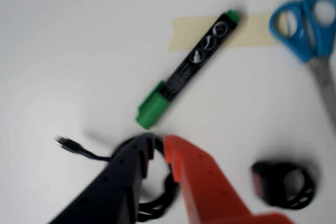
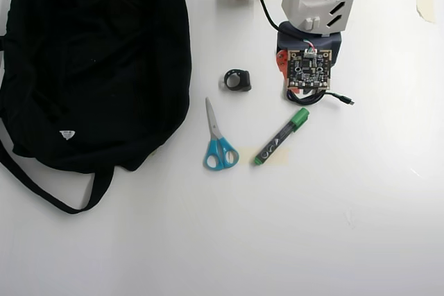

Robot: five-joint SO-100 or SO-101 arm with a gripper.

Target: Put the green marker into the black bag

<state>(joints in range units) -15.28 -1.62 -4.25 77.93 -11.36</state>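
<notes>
Green marker [image 1: 189, 67] lies diagonally across the middle of my wrist view, its cap end at lower left and its other green end at upper right, resting on a strip of pale tape [image 1: 252, 29] stuck to the white table [image 1: 63, 51]. My pincer [image 1: 157, 142] enters from the bottom edge, one black finger and one orange finger with their tips close together, a narrow gap between them and nothing held. The cap sits just above those tips, near but not touching.

From the overhead view, the marker [image 2: 281, 136] sits right of centre, slanted, directly below the arm's gripper [image 2: 305, 95], which hangs over a coiled black cable [image 2: 331, 96]. Blue-handled scissors [image 2: 218, 140] lie just left of the marker, blades pointing up the frame; in the wrist view they appear at the upper right [image 1: 310, 30]. A small black ring-shaped object [image 2: 237, 80] rests above the scissors, and shows at lower right of the wrist view [image 1: 283, 184], too blurred for me to identify. The black bag [image 2: 97, 60] fills the upper left of the overhead frame, well apart from the marker, its strap trailing toward the lower left.
</notes>
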